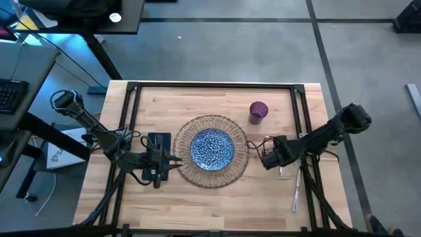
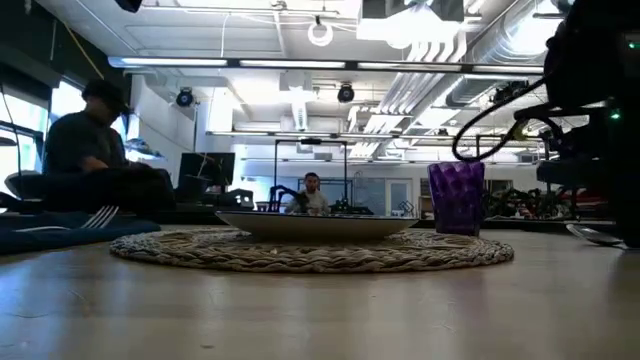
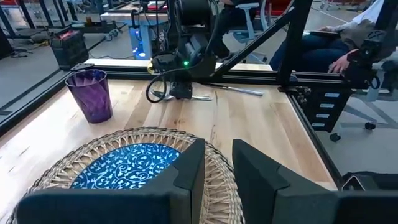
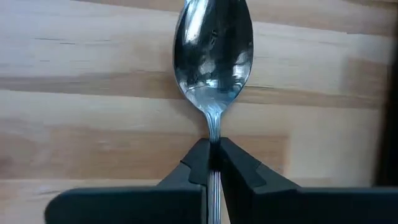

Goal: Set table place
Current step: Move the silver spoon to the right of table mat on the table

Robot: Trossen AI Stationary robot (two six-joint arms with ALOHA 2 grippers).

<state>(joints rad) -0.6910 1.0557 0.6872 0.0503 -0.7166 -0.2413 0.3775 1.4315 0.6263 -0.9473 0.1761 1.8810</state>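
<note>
Right gripper (image 4: pixel 212 163) has its fingers pinched on the neck of a silver spoon (image 4: pixel 214 53), low over the desk (image 1: pixel 217 204) just right of the wicker mat (image 1: pixel 212 150), bowl pointing away from the wrist. Spoon is stiff, light, slick metal; a thin handle like that can twist in the pinch, so holding near the neck looks sensible. Blue speckled plate (image 1: pixel 212 147) sits centred on the mat, purple cup (image 1: pixel 258 111) beyond and right of it. A knife (image 1: pixel 296 194) lies further right, near the desk rail, well apart. Left gripper (image 3: pixel 214 168) hovers over the navy napkin (image 1: pixel 158 146) at the mat's left edge, fingers narrowly apart, holding nothing. Mat rim is the closest obstacle for setting the spoon down.
</note>
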